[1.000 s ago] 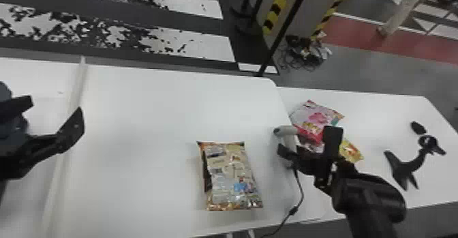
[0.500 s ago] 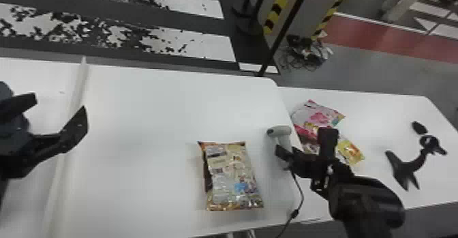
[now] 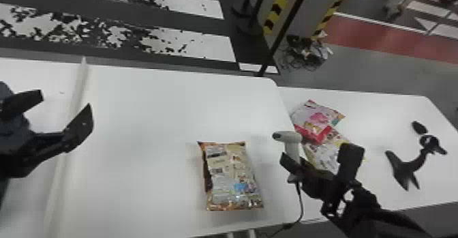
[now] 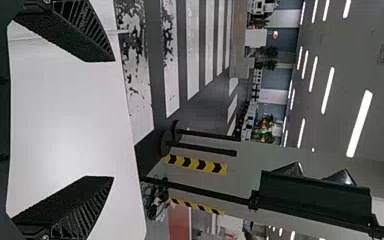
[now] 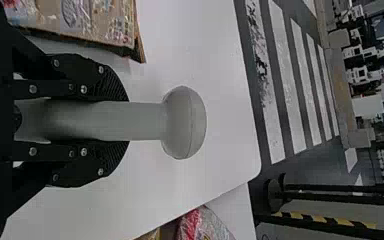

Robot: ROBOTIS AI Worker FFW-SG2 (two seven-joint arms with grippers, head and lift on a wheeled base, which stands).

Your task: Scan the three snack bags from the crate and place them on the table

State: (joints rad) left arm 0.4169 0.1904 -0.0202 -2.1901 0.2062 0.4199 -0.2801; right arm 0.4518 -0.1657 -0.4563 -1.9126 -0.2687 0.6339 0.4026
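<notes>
In the right gripper (image 3: pixel 295 165) is the handheld scanner (image 3: pixel 292 145), gripped by its pale handle with the flat black fingers pressed against both sides, its rounded head clear of them and its nose turned to the left. Its dark cable (image 3: pixel 301 203) hangs down on the robot's side of it. To the scanner's left, and a little nearer the robot, the tan-and-brown snack bag (image 3: pixel 231 177) lies flat on the white table (image 3: pixel 153 118), apart from it. To the scanner's right, on a second white table (image 3: pixel 368 118), are two more bags: the red-and-pink snack bag (image 3: pixel 317 118), slightly farther from the robot than the scanner, and the pale snack bag with yellow parts (image 3: pixel 325 152), closer to the right gripper and partly hidden by it. These two bags meet, with the red edge of one over the other. Well to the scanner's right, on that same second table, is a black stand with a forked base (image 3: pixel 405 167). Far to the scanner's left, the left gripper (image 3: pixel 67 99) has its fingers spread wide, with nothing between them, over the left part of the table.
</notes>
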